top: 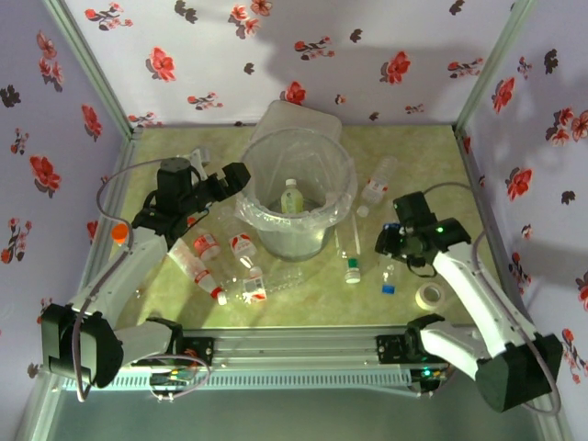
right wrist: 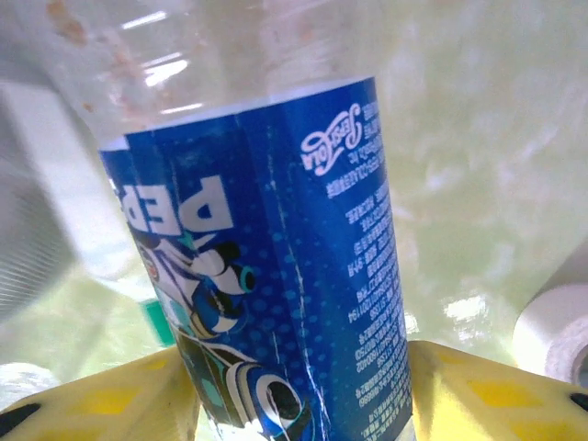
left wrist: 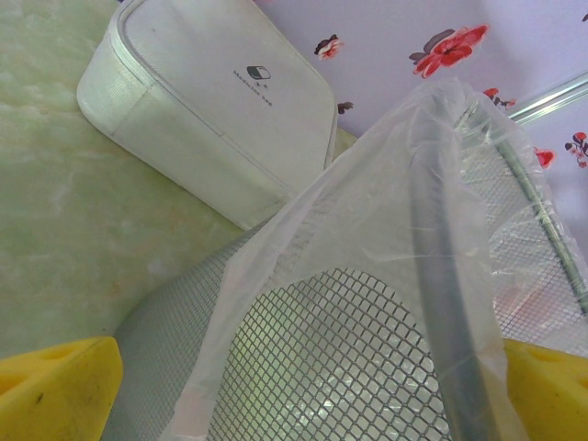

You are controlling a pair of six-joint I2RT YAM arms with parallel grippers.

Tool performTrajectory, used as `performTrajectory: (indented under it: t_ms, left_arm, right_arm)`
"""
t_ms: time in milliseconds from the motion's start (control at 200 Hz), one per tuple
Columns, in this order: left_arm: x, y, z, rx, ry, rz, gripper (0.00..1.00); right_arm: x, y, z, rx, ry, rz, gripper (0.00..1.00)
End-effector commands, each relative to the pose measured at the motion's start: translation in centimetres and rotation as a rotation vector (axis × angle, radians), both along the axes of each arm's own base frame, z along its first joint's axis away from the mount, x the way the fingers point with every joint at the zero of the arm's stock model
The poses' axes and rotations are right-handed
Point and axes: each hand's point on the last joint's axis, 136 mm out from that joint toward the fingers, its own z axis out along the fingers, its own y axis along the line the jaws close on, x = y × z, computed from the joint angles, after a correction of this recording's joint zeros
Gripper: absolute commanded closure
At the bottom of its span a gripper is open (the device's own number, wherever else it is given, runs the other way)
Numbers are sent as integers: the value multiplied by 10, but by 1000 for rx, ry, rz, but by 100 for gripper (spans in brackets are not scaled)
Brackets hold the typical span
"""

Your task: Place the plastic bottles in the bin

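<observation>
Flowered walls stand around a pale green marbled desk (top: 184, 294), with the bin (top: 294, 241) in its middle. The right hand (top: 386, 248) has the blue bottle (right wrist: 276, 276) between its yellow fingers (right wrist: 478, 395); they lie against both sides of the label, so I judge it closed on the bottle, though whether the bottle is lifted off the desk I cannot tell. The bottle's long axis runs straight out ahead of this hand, across the line between the fingers. It is clear plastic with a blue Pepsi label, seen upside down from the wrist.

From this hand the bin lies to its left and a little farther away, and this is the direction on which the next move depends. A tape roll (right wrist: 556, 335) sits to its right.

The left hand (top: 241, 175) hangs at the bin's rim on the other side, its fingers (left wrist: 55, 386) wide apart and holding nothing. One white-capped bottle (top: 291, 197) already stands inside the bin. More bottles (top: 207, 248) lie below the left hand, and others (top: 353, 266) lie between the right hand and the bin.
</observation>
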Motion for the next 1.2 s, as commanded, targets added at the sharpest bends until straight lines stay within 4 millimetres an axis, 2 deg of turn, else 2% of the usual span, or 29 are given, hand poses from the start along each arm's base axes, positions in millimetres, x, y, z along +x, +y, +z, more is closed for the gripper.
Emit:
performTrajectory:
  t_ms: [0, 135, 245, 375, 480, 545, 650, 805, 1005, 1195]
  left_arm:
    - [0, 0, 2, 1, -14, -10, 0]
    - [1, -1, 1, -12, -13, -6, 0]
    - [0, -1, 4, -18, -18, -6, 0]
    - [-1, 0, 6, -19, -22, -6, 0]
    - [-3, 1, 8, -24, -21, -4, 0]
    - [-3, 1, 9, -28, -23, -3, 0]
    - [-5, 2, 11, -33, -26, 3, 0]
    - [-5, 4, 14, -25, -35, 11, 0]
    - [-3, 3, 13, -24, -31, 11, 0]
    - [-1, 4, 13, -24, -37, 21, 0]
  right_arm:
    - [14, -14, 74, -59, -205, 10, 43]
    - [40, -1, 169, 12, -488, 62, 43]
    - [60, 24, 229, 111, -646, 144, 43]
    - [83, 69, 279, 212, -753, 266, 43]
    - [95, 120, 296, 237, -775, 399, 43]
    - [102, 150, 294, 246, -756, 466, 43]
    - [110, 186, 284, 253, -720, 538, 43]
    - [112, 223, 247, 224, -621, 609, 42]
    - [99, 237, 181, 34, -436, 689, 41]
    - [84, 234, 145, 18, -334, 700, 41]
